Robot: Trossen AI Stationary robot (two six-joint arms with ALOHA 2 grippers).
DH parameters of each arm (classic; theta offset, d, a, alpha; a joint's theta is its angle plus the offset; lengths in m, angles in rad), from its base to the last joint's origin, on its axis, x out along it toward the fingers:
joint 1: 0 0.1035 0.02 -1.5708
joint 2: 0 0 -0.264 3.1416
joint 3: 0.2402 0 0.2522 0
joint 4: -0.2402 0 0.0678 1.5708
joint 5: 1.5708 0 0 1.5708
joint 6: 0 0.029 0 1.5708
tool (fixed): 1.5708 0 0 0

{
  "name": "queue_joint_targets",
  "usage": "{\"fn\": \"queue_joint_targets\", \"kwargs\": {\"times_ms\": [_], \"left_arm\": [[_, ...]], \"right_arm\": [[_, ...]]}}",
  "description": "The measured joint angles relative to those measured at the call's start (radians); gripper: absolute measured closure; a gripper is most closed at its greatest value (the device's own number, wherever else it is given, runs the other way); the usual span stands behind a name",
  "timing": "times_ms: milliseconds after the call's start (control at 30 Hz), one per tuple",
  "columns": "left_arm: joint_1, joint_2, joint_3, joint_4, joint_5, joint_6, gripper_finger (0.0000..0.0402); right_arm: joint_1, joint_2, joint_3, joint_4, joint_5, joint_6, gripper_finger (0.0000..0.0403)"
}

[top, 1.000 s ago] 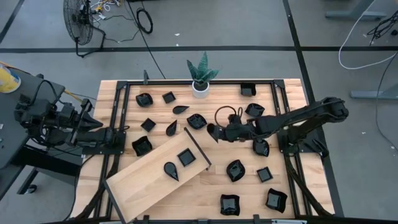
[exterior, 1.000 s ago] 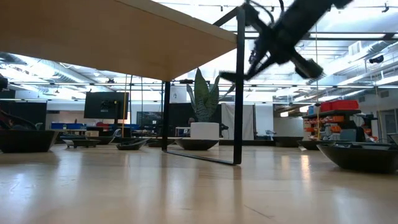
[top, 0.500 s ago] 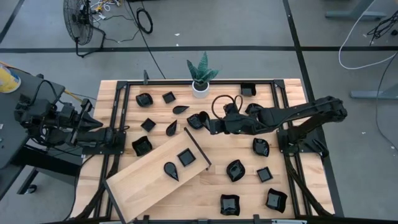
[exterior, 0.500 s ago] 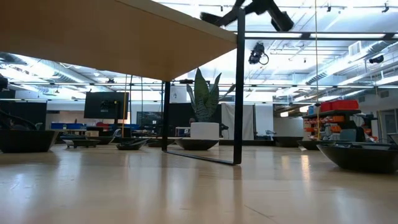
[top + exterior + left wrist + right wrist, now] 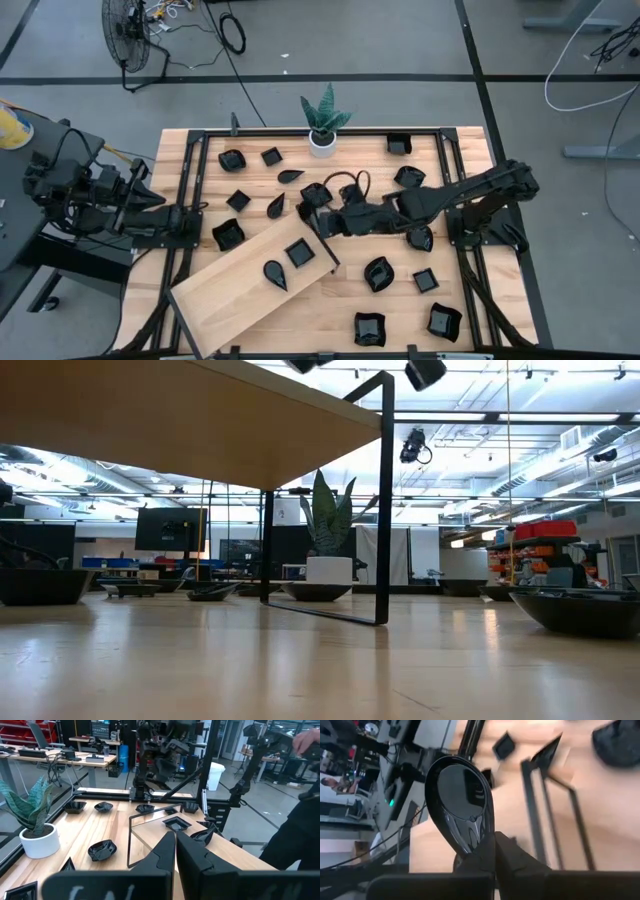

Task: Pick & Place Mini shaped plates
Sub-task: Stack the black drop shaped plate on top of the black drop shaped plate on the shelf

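Observation:
My right gripper [image 5: 320,216] reaches in from the table's right and hangs above the table, just past the raised far end of the tilted wooden board [image 5: 240,285]. It is shut on a glossy black teardrop plate [image 5: 462,795], also seen from above [image 5: 306,211]. A square plate [image 5: 299,253] and a teardrop plate [image 5: 275,274] lie on the board. Several more black mini plates lie flat about the table, such as one [image 5: 379,273] right of the board. My left gripper [image 5: 175,851] waits shut at the table's left edge [image 5: 198,211]. My right gripper pinches the teardrop plate's narrow end [image 5: 479,839] between its two fingers. The fingers come from the table's right, slanting down. The plate sticks out ahead of the fingertips, its hollow side in the wrist view, and is lifted clear of table and board.
A white pot with a green plant [image 5: 322,140] stands at the far edge. The board's far end rests on a thin black wire frame [image 5: 318,238]. Black rails [image 5: 190,180] run along the table's sides. A person's arm [image 5: 300,820] shows beyond the table.
My right gripper has risen and carried the teardrop plate toward the table's left, swinging first toward the far edge and then back nearer, to just beside the board's raised end. It has climbed out of the low view. It stays shut on the plate.

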Motion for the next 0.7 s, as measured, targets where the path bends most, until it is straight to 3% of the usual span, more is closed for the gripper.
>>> {"fn": "queue_joint_targets", "kwargs": {"times_ms": [333,700], "left_arm": [[0.000,0.000,0.000,0.000,0.000,0.000,0.0383],[0.000,0.000,0.000,0.000,0.000,0.000,0.0383]], "right_arm": [[0.062,0.150,0.138,0.050,-0.050,0.094,0.0403],[0.101,0.189,0.142,0.129,-0.152,0.130,0.0403]]}}
